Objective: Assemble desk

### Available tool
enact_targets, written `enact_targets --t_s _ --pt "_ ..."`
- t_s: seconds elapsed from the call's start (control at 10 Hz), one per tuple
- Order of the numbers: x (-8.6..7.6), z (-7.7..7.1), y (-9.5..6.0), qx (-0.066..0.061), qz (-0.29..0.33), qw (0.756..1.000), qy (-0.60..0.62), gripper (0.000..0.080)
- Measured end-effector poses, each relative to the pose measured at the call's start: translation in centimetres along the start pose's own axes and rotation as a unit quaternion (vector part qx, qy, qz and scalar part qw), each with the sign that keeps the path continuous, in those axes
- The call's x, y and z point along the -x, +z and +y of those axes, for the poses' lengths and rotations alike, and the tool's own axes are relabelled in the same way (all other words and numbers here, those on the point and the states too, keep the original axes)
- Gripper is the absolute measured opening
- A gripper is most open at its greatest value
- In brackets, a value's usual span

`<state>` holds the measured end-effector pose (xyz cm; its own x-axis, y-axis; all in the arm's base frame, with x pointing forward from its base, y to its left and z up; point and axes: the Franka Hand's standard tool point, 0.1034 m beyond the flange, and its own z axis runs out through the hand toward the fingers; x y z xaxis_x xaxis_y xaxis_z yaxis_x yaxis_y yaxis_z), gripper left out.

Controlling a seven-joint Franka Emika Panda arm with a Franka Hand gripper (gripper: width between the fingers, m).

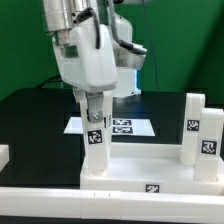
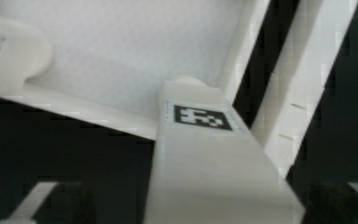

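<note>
The white desk tabletop (image 1: 140, 170) lies flat at the front with its rim up. My gripper (image 1: 95, 108) is partly open around a square white leg (image 1: 95, 145) that stands upright in the tabletop's corner on the exterior view's left. A marker tag shows on the leg. In the wrist view the leg (image 2: 208, 160) runs between my fingers (image 2: 43, 205), its far end against the tabletop (image 2: 131, 55). My gripper (image 2: 202, 212) is opening around it. Two more legs (image 1: 205, 135) stand upright at the tabletop's corner on the exterior view's right.
The marker board (image 1: 125, 126) lies on the black table behind the tabletop. A white part (image 1: 3, 155) shows at the exterior view's left edge. A green wall stands behind.
</note>
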<state>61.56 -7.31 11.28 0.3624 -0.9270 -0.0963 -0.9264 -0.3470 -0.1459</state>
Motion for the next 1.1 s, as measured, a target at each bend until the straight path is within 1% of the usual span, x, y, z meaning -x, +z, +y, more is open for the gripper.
enact_targets --t_s 0.1,0.2,0.3,0.4,0.7,0.9,1.0,1.1 --pt "0.11 -0.05 0.02 0.000 0.000 0.999 -0.046 0.0623" --pt "0.35 -0.18 0.08 0.000 -0.001 0.995 -0.098 0.0645" --pt "0.83 -0.40 0.18 0.005 0.001 0.988 -0.152 0.0649" --pt "1.08 -0.56 0.20 0.005 0.001 0.979 -0.202 0.0649" --pt "1.00 -0.67 0.09 0.005 0.002 0.935 -0.354 0.0649" --pt "0.83 -0.44 0.16 0.006 0.002 0.909 -0.418 0.0649" --pt "0.85 -0.40 0.20 0.007 0.002 0.899 -0.437 0.0649" --pt "0.79 -0.33 0.23 0.014 0.003 0.874 -0.485 0.0649"
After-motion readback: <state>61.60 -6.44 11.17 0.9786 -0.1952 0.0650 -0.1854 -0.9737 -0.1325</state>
